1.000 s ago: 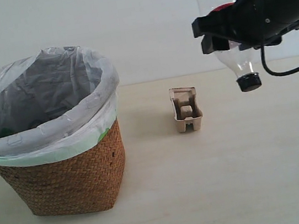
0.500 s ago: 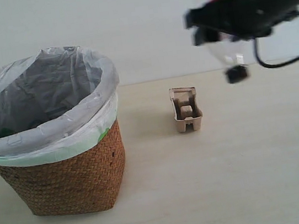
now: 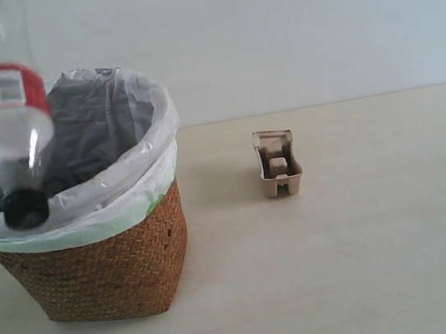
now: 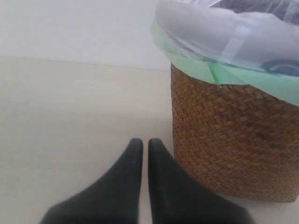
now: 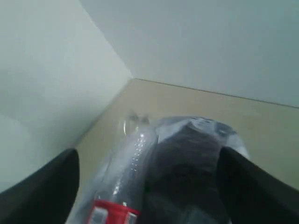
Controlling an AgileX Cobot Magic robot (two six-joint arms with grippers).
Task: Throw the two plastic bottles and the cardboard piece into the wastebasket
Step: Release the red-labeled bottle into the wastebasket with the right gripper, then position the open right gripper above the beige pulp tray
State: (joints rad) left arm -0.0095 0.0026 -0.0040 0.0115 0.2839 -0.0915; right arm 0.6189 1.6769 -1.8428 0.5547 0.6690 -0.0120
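Just beside the left gripper (image 4: pixel 141 145) (fingers (image 4: pixel 119 186) smooth matt black), the wastebasket (image 4: pixel 233 140) is rough woven wicker, its bag (image 4: pixel 219 32) thin, crinkled, translucent plastic. Bottle (image 3: pixel 9 122): clear glossy plastic. Cardboard piece (image 3: pixel 277 163): matt pulp.

We note the exterior camera facing the wastebasket (image 3: pixel 96 268) closely, from slightly above. Both wrist cameras share it: left low beside, right overhead.

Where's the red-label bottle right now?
In the exterior view the red-label bottle is at far left, cap down, over the left side of the wastebasket opening. The cardboard tray sits well off to the right of both.
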